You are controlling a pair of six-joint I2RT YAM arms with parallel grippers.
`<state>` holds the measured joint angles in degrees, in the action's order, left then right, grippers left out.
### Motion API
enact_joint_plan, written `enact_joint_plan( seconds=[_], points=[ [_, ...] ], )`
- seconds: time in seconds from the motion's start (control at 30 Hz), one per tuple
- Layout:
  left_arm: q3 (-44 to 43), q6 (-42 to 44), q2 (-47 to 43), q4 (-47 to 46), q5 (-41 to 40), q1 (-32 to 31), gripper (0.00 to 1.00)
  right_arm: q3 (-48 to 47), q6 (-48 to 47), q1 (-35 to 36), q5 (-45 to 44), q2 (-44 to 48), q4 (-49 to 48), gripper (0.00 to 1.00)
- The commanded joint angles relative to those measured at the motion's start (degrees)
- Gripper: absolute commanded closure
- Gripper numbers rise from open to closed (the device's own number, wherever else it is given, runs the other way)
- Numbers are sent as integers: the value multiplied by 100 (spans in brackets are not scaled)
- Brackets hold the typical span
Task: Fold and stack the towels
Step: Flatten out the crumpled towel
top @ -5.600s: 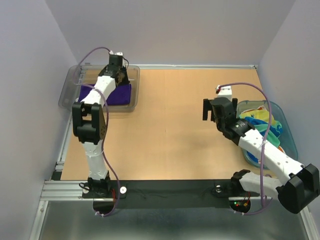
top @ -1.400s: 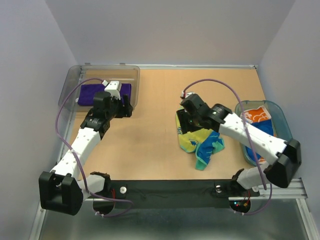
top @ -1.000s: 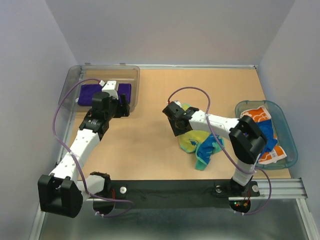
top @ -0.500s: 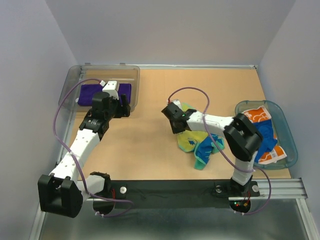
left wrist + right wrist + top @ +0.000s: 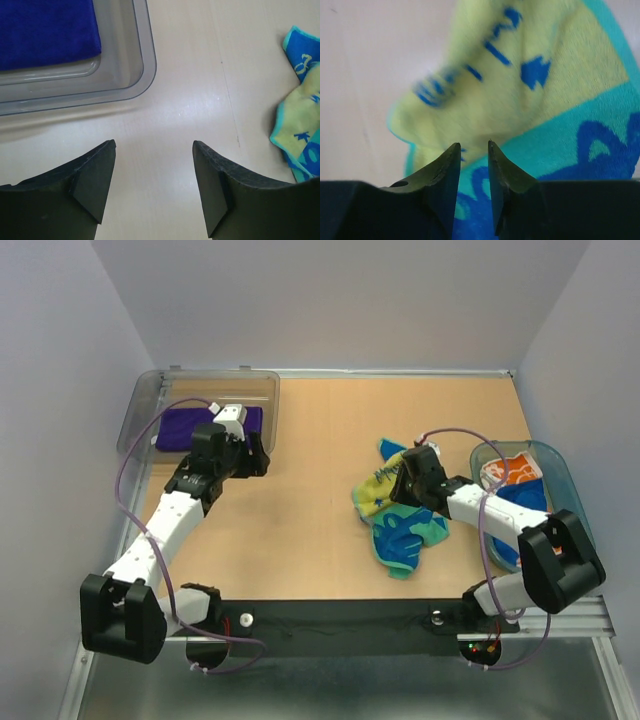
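Note:
A pale yellow towel with teal and blue squiggles (image 5: 393, 522) lies crumpled on the table, right of centre. My right gripper (image 5: 404, 483) hovers at its upper right part. In the right wrist view that gripper (image 5: 474, 145) has its jaws a narrow gap apart, with the towel (image 5: 535, 95) close below and nothing pinched between them. The purple towel (image 5: 184, 428) lies folded in the grey bin (image 5: 138, 412). My left gripper (image 5: 256, 456) is open over bare table beside the bin's right end. In the left wrist view this gripper (image 5: 154, 146) is empty and the towel's edge (image 5: 300, 125) shows at the right.
A teal oval basket (image 5: 578, 512) stands at the right edge and holds a white towel with orange prints (image 5: 514, 469). My right forearm crosses the basket's left rim. The bin's rounded corner (image 5: 144, 60) lies just ahead of the left fingers.
My right gripper has moved down and a little left, to just above the towel. The towel has moved from the basket onto the table and spread a little. The left arm has drawn back and risen a little.

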<state>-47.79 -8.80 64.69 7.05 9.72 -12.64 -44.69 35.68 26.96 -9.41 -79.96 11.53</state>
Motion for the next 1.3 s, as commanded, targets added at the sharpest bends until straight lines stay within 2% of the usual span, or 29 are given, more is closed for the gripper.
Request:
enact_joint_plan(
  seconds=[0.0, 0.07, 0.17, 0.3, 0.37, 0.43, 0.57, 0.73, 1.0, 1.2, 1.23, 1.27],
  points=[
    [-108, -446, 105, -221, 338, -352, 26, 162, -34, -68, -122, 349, -107, 64],
    [-99, -648, 202, -308, 417, -650, 26, 232, -105, -330, -236, 490, -20, 60],
    [-47, -1192, 404, -677, 339, -1290, 26, 373, -341, -726, -97, 570, 103, 60],
    [-212, -1607, 1113, -1214, 31, -2013, 26, 417, -614, -806, 27, 710, 104, 60],
    [-562, -1660, 1466, -1285, -48, -2215, 26, 233, -773, -806, 149, 579, 104, 54],
    [-801, -1792, 1967, -1337, -162, -2435, 26, -38, -948, -806, 334, 421, 104, 53],
    [-1485, -2099, 2855, -1426, -356, -2620, 30, -469, -1098, -815, 230, 113, 104, 52],
    [-1830, -2486, 3777, -1417, -505, -2761, 36, -813, -1195, -824, 238, -326, 86, 52],
    [-1971, -2495, 4263, -1179, -778, -2937, 40, -875, -1292, -850, 229, -643, -19, 52],
    [-2103, -2486, 4666, -1162, -734, -3103, 49, -858, -1239, -850, 361, -810, -160, 52],
    [-2138, -2486, 4719, -1162, -743, -3121, 52, -840, -1239, -850, 370, -828, -177, 52],
    [-2208, -2486, 4755, -1153, -734, -3147, 60, -805, -1222, -850, 370, -819, -203, 52]
  ],
)
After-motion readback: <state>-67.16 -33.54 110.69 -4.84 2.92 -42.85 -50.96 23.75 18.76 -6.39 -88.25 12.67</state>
